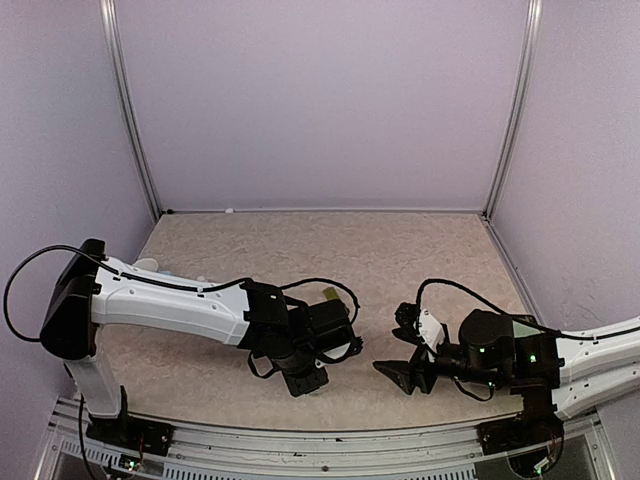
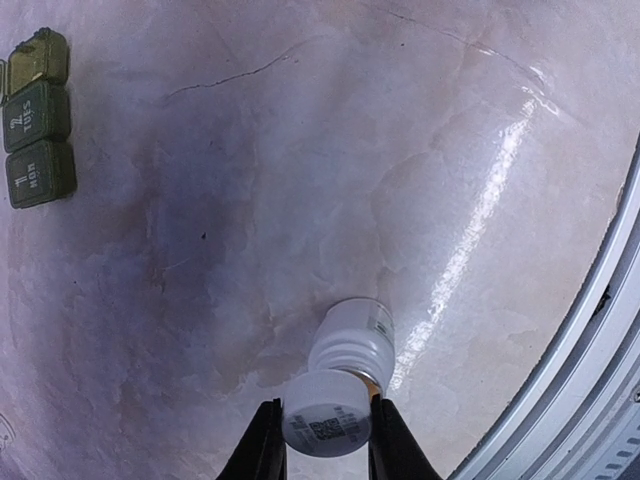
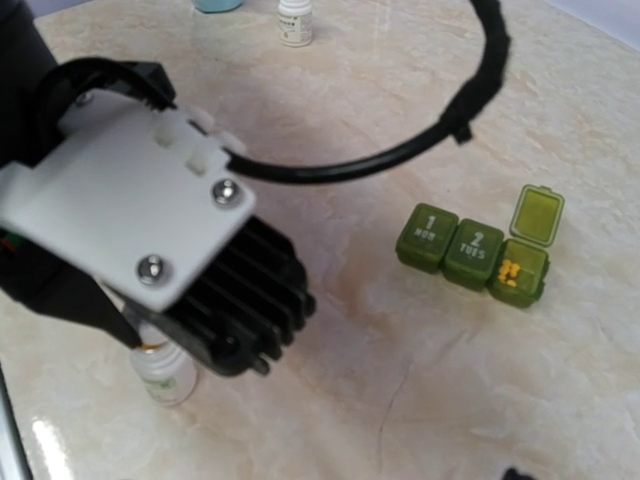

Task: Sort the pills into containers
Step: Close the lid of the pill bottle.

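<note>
The containers are a dark green strip of three pill-box compartments lying on the table, and they also show at the top left of the left wrist view. Two lids, marked 1 and 2, are closed. The third lid stands open over small yellow pills. My left gripper is shut on the white cap of a small white bottle standing on the table. The cap sits tilted at the bottle's threaded neck. My right gripper hovers open and empty, right of the left gripper.
A second white bottle and a light blue mug stand at the far side behind the left arm. A black cable loops above the table. The metal front rail runs close by the held bottle.
</note>
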